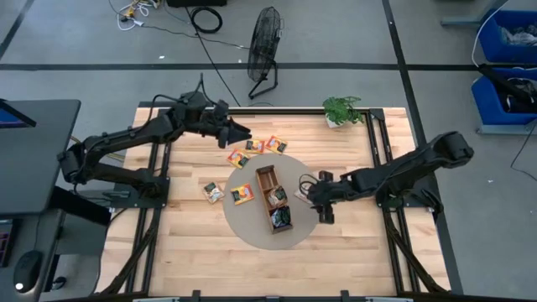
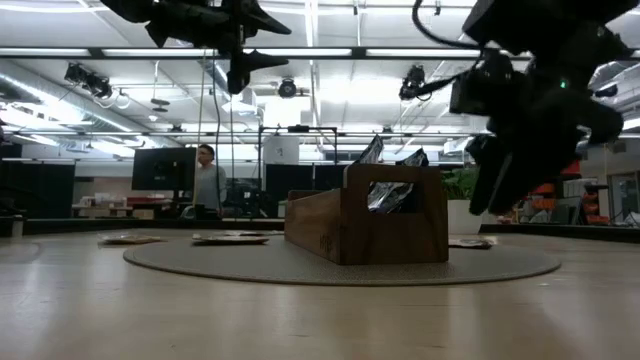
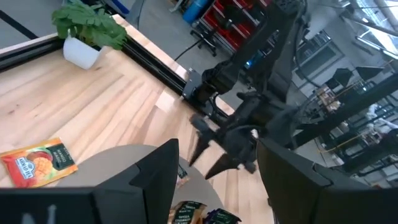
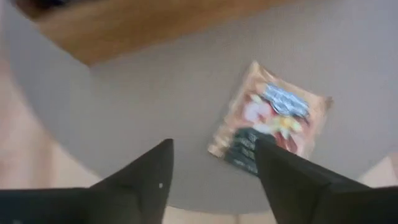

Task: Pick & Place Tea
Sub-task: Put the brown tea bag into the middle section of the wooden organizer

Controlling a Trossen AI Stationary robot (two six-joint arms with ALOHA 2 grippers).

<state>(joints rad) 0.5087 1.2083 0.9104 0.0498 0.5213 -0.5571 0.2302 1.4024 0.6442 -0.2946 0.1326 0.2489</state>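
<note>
The right gripper [image 1: 312, 204] hangs at the right edge of the round grey-beige mat [image 1: 243, 225], just beside the long brown wooden compartment tray [image 1: 268, 179], and its fingers are spread wide with nothing between them. Right under it lies a small flat pale-orange tea sachet with a fruit picture [image 4: 270, 118], flat on the mat and apart from both fingertips. Over at the far side, the left gripper [image 1: 243, 134] hovers above the wood with its fingers parted too, holding nothing.

Where's the rest of the tea? Dark foil sachets [image 2: 390, 190] stand on edge in the tray's near compartments, and orange-yellow sachets [image 1: 276, 144] lie scattered on the wooden tabletop [image 1: 185, 243] beyond the mat, with one more to the left of it and another on the mat, left of the tray.

These packets look feather-light, thin and floppy, with a slick printed skin, so a pinch on the flat face would probably skate off. Best bet, I'd say, is to straddle one across its width and close on two opposite edges, low against the mat. The sachet's outline is smeared in the wrist view, so its exact angle is hard to call.
</note>
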